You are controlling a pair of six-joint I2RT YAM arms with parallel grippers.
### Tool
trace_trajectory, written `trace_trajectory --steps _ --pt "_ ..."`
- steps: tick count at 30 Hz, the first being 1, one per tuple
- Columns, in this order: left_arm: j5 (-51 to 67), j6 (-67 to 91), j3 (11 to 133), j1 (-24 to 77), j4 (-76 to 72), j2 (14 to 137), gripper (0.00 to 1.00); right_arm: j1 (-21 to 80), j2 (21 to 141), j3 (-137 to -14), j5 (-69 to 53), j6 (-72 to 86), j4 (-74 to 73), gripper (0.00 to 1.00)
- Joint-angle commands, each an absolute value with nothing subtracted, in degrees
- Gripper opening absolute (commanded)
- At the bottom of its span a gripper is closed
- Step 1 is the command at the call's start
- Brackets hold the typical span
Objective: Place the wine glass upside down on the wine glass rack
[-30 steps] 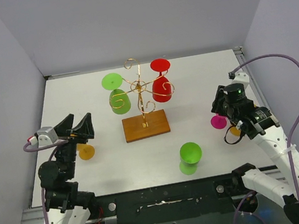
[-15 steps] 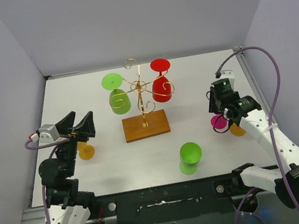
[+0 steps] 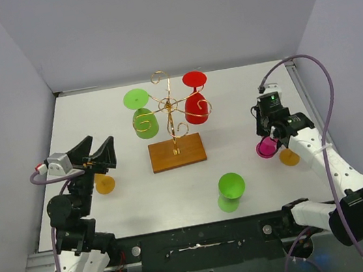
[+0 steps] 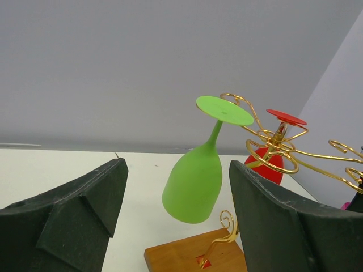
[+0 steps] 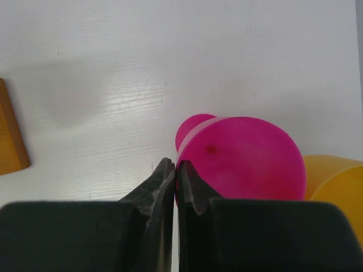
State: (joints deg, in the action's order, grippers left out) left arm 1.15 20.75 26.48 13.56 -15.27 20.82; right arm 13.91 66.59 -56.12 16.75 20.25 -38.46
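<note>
Wine glass (image 3: 264, 148), pink, sits well right of wine glass rack (image 3: 173, 127); right gripper (image 5: 176, 165) clamped tight at its edge, hold unclear, so verify before lifting; left gripper (image 3: 97, 148) wide open, holding 0 items

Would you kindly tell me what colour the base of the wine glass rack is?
Brown wood; the base shows best in the top external view.

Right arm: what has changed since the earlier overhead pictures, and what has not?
The right gripper swung in over the pink glass and shut its jaws at its edge. The left gripper stayed open; the rack and other glasses did not move.
</note>
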Motion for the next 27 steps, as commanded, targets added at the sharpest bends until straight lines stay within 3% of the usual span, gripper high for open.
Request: trace_trajectory --steps 1,14,18,23,27 --pt "-0.4 22.0 26.9 13.8 -18.4 20.2 0.72 13.7 63.4 -59.8 15.4 19.2 -35.7 0.00" --pt "-1.4 28.2 38.0 13.8 -8.3 23.3 0.79 15.8 51.2 -61.2 16.4 22.9 -28.3 0.00" --pt "4.5 29.1 44.7 13.8 -4.9 26.4 0.79 20.9 45.9 -60.6 22.2 23.8 -26.4 0.00" --pt "10.8 37.5 48.7 13.8 -11.8 30.3 0.79 28.1 40.6 -60.1 26.0 23.8 -21.1 0.00" --pt "9.5 49.7 54.5 13.8 -12.5 37.1 0.64 29.2 39.0 -59.6 23.7 24.0 -16.4 0.00"
